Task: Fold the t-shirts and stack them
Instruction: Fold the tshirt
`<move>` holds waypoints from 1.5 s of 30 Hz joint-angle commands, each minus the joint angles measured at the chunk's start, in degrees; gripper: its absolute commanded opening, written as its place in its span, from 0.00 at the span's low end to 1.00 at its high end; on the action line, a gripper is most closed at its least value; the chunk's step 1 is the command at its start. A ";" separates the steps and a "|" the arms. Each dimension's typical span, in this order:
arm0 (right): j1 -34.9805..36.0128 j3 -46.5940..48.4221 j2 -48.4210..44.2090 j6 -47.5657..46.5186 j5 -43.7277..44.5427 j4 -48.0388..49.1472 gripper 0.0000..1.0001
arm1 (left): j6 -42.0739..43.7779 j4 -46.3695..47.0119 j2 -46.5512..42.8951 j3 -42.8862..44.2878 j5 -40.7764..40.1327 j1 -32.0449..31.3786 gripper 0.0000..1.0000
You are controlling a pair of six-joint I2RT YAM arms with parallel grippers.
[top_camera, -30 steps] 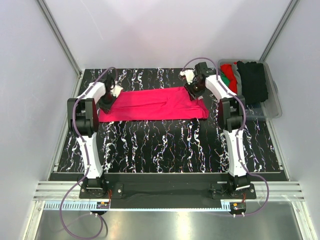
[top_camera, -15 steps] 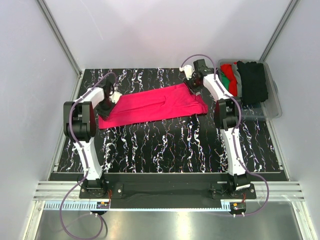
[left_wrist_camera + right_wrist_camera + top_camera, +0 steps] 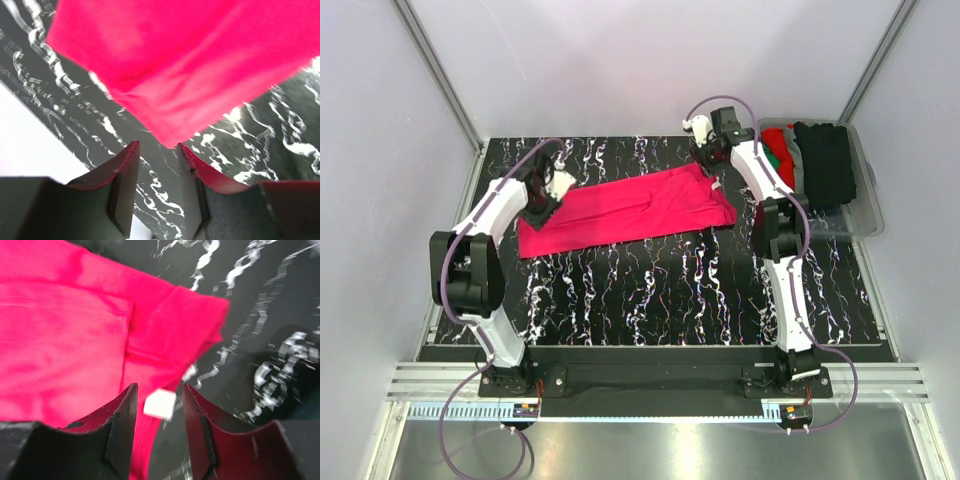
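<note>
Step in hand, by the look of it: a pause between folds on the pinkish-red t-shirt [image 3: 630, 208]. Already doubled into a long band, no sleeve sticking out at the sides. Not yet folded across, not yet stacked.

Position: flat on the marbled black counter [image 3: 670, 290], toward the far side, running left to right, right end a little farther back.

Left claw [image 3: 158, 146]: apart, nothing between, poised just short of the band's left corner. No contact visible.

Right claw [image 3: 159, 387]: apart, low over the right end beside a folded-over flap. Small white label [image 3: 160, 404] showing in the gap, not pinched as far as can be told.

Next move, as a guess: regrasp at one end and carry it across for a crosswise fold. Calls for a pinch through all layers, else risk of the layers splaying.

Cloth: soft, matte, thin. Mild creases, one fold line along the middle, edges roughly aligned.

Other t-shirts [image 3: 825, 160], black, red and green, bunched in a clear bin [image 3: 868, 215] at far right, beside the right arm.
</note>
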 commanded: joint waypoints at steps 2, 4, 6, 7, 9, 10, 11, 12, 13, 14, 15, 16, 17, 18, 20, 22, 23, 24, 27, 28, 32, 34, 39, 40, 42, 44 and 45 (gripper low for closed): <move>1.00 -2.76 -11.38 2.75 -0.68 1.46 0.48 | 7.09 -0.10 -1.80 -6.73 0.94 -0.78 0.41; 1.53 -5.40 -13.31 3.19 -1.12 1.20 0.48 | 8.50 0.60 -2.15 -9.54 0.14 -0.69 0.41; 1.97 -7.85 -14.19 3.19 -1.12 1.02 0.48 | 10.35 2.01 -2.24 -11.30 -1.09 -0.69 0.42; 2.06 -8.48 -15.07 3.10 -1.12 1.02 0.49 | 10.88 2.19 -1.89 -11.48 -1.26 -0.69 0.43; 2.41 -9.62 -15.52 3.01 -1.04 0.85 0.49 | 11.50 2.54 -1.10 -11.49 -1.70 -0.61 0.44; 2.50 -9.89 -15.78 2.93 -1.03 0.85 0.49 | 11.50 2.89 -0.84 -11.48 -1.79 -0.61 0.44; 2.67 -10.06 -15.96 2.93 -1.03 0.76 0.49 | 11.50 2.89 -0.57 -11.14 -1.79 -0.61 0.44; 2.67 -10.15 -15.96 2.84 -0.86 0.67 0.49 | 11.50 2.98 0.13 -10.87 -1.79 -0.61 0.45; 2.76 -10.15 -16.04 2.75 -0.86 0.50 0.49 | 11.50 3.07 0.48 -10.78 -1.79 -0.61 0.45; 2.85 -10.33 -16.05 2.75 -0.86 0.49 0.49 | 11.59 3.07 0.83 -10.69 -1.97 -0.61 0.45; 3.02 -10.33 -16.05 2.75 -0.86 0.49 0.49 | 11.76 3.07 1.27 -10.69 -2.14 -0.61 0.45; 3.20 -10.50 -16.05 2.75 -0.95 0.41 0.49 | 11.85 3.07 2.06 -10.78 -2.32 -0.61 0.45; 3.20 -10.76 -16.13 2.75 -0.95 0.32 0.49 | 12.02 3.33 2.42 -11.13 -2.58 -0.61 0.45; 3.29 -10.85 -16.13 2.75 -0.95 0.32 0.49 | 12.29 3.51 2.94 -11.31 -2.67 -0.52 0.45; 3.46 -11.12 -16.05 2.93 -1.12 0.23 0.49 | 12.64 4.12 3.38 -11.83 -2.93 -0.34 0.46; 3.55 -11.03 -16.13 3.01 -1.12 0.23 0.49 | 12.90 5.34 4.09 -12.10 -3.55 -0.26 0.46; 3.64 -11.03 -16.05 2.93 -1.21 0.32 0.49 | 13.08 5.79 4.35 -12.19 -4.25 -0.08 0.46; 3.81 -11.12 -16.13 2.93 -1.21 0.14 0.49 | 13.17 6.23 4.61 -12.10 -4.52 0.01 0.46; 3.99 -11.38 -16.22 2.75 -1.21 0.14 0.49 | 13.26 7.02 5.75 -11.57 -5.31 0.36 0.46; 3.99 -11.47 -16.31 2.75 -1.21 0.14 0.50 | 13.26 7.20 6.19 -11.49 -5.48 0.36 0.46; 4.25 -12.26 -16.57 2.66 -1.21 -0.03 0.49 | 13.70 8.34 7.95 -12.36 -7.06 0.54 0.43; 4.43 -12.61 -16.75 3.01 -1.30 0.05 0.50 | 13.87 8.08 8.22 -12.63 -6.89 0.54 0.32; 4.43 -15.33 -17.63 6.26 -2.53 -0.03 0.49 | 14.22 5.54 4.72 -16.31 -6.28 -0.69 0.00; 4.43 -15.77 -17.71 8.01 -2.88 0.05 0.49 | 13.88 3.70 3.66 -17.01 -5.75 -1.13 0.00; 4.34 -16.92 -17.54 9.51 -3.67 -0.03 0.50 | 13.17 1.41 0.24 -19.56 -5.05 -2.80 0.00; 4.34 -17.10 -16.66 10.75 -4.37 -0.64 0.50 | 11.94 -3.16 -1.96 -22.10 -4.00 -5.34 0.00; 4.34 -17.10 -16.23 10.84 -4.55 -0.82 0.50 | 11.59 -4.74 -4.24 -22.90 -3.29 -6.22 0.00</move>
